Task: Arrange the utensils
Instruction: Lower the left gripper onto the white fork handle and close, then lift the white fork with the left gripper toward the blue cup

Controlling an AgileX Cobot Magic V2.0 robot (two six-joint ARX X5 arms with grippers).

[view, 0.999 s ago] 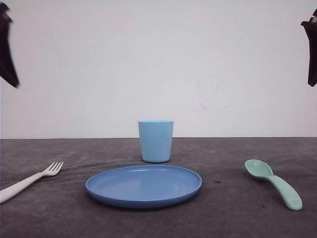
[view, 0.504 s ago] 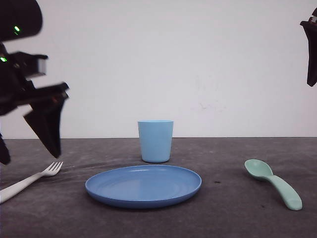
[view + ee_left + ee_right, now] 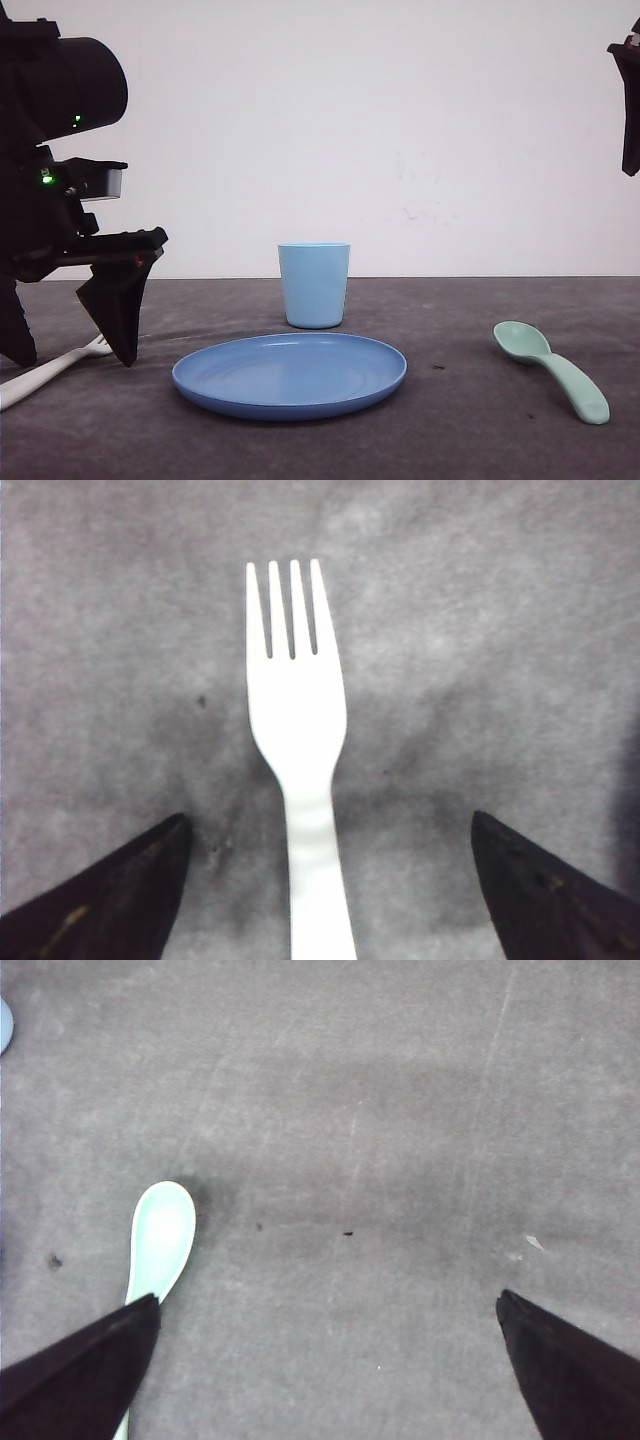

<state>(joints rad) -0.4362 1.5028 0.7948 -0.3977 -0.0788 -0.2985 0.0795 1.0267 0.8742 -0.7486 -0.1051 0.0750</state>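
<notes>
The white fork [image 3: 42, 374] lies at the table's left front, tines pointing toward the back. My left gripper [image 3: 68, 345] hangs low over it, open, one finger on each side. In the left wrist view the fork [image 3: 298, 705] runs straight up between the two spread fingertips of the left gripper [image 3: 328, 822], which do not touch it. The mint-green spoon [image 3: 555, 370] lies at the right front. One dark finger [image 3: 629, 110] of my right gripper is high at the right edge. The right gripper [image 3: 328, 1300] is open above bare table, the spoon [image 3: 162, 1232] beside one finger.
A blue round plate [image 3: 290, 378] sits at the middle front of the dark grey table [image 3: 460, 420]. A light blue cup [image 3: 314, 285] stands upright just behind it. A white wall closes off the back.
My left arm has come down from the upper left corner to the fork, and its open fingers now straddle it. The right arm, spoon, plate and cup have not moved.
</notes>
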